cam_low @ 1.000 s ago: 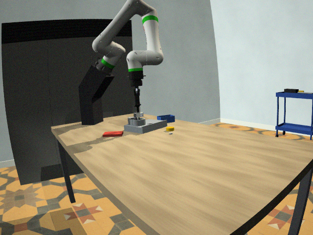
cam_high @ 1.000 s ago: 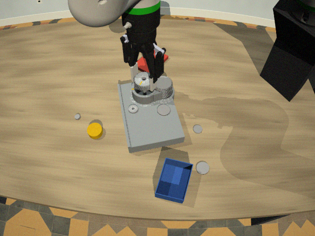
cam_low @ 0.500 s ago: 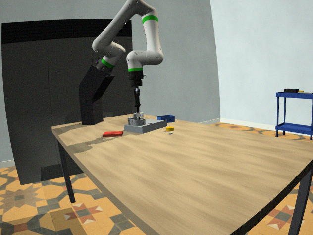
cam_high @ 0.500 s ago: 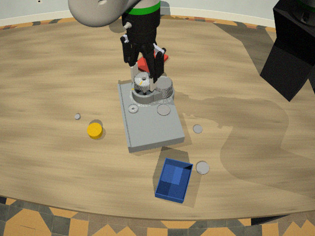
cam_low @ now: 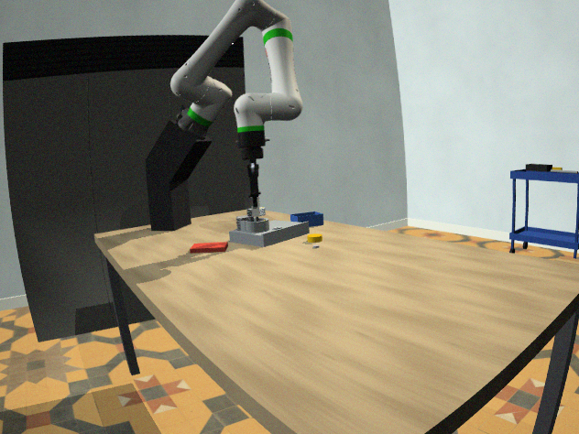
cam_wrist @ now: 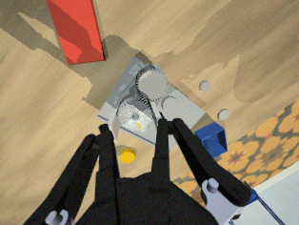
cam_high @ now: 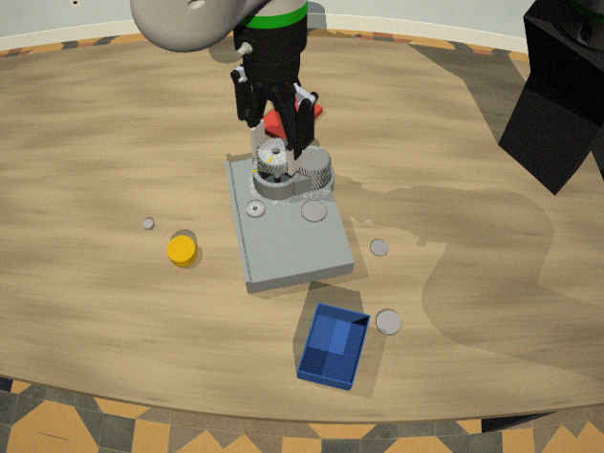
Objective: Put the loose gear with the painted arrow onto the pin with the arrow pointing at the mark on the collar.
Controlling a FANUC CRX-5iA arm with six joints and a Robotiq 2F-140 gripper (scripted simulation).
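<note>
My gripper (cam_high: 272, 162) (cam_wrist: 135, 112) (cam_low: 255, 212) is shut on the loose gear (cam_high: 270, 157) (cam_wrist: 134, 115), a grey toothed wheel with a yellow arrow on its face. The gear hangs over the grey collar (cam_high: 277, 187) at the far end of the timing case (cam_high: 292, 244) (cam_low: 271, 233) (cam_wrist: 183, 112). The pin is mostly hidden under the gear. A small yellow mark shows at the collar's left rim. A second, fixed gear (cam_high: 314, 166) (cam_wrist: 151, 84) stands right beside the collar.
A red flat block (cam_high: 272, 121) (cam_low: 209, 246) (cam_wrist: 76, 30) lies behind the case. A yellow disc (cam_high: 182, 249) (cam_low: 314, 237) (cam_wrist: 127, 154) lies to its left, a blue open box (cam_high: 334, 346) (cam_low: 306, 216) (cam_wrist: 209, 138) in front. Small grey discs (cam_high: 388, 321) are scattered on the table.
</note>
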